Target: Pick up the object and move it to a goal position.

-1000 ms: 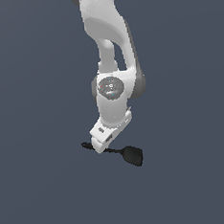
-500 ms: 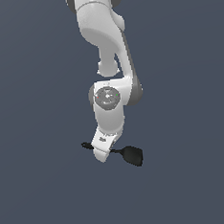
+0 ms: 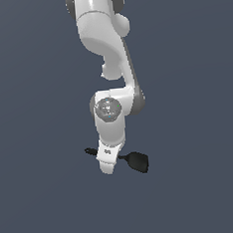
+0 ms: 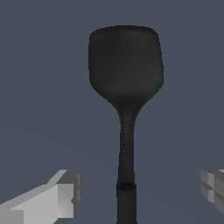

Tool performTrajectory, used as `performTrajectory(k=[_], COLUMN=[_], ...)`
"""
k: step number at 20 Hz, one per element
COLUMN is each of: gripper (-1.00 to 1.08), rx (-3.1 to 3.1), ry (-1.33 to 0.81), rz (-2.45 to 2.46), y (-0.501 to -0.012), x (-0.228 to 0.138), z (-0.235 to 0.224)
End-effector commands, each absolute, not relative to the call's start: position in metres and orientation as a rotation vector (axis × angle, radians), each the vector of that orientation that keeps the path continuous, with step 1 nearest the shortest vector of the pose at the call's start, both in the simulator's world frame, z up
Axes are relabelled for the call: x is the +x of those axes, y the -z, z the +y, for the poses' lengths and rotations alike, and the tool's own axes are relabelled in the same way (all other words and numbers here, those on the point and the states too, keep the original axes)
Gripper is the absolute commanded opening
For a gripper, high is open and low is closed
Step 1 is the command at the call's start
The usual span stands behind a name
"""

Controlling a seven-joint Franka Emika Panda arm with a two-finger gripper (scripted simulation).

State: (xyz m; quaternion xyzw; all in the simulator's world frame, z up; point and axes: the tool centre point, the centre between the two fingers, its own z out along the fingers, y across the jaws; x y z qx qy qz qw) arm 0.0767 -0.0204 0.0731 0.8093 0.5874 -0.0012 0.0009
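In the exterior view the spatula point(image 3: 135, 160) lies under the arm point(image 3: 106, 64), handle tip at the arm's left, blade at its right; the end effector point(image 4: 140, 192) stands wide apart, straddling the spatula's handle point(image 4: 126, 175) without touching it.

Black spatula point(image 4: 126, 83) centred between spread pincer point(image 4: 140, 197) fingers point(image 4: 61, 197).

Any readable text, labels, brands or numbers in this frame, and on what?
None legible. A small dark mark on the white hand is too tiny to read in the exterior view. The black flat-bladed spatula and the plain grey-blue background carry no writing.
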Motion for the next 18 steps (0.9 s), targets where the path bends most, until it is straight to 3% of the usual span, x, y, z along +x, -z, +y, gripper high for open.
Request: performTrajectory(k=[1, 18], gripper=[1.00, 1.00], rx=[2.510, 2.473], ry=[0.002, 0.001], rz=[1.888, 1.938], y=[-0.071, -0.043], x=[0.078, 0.079], z=[-0.022, -0.024])
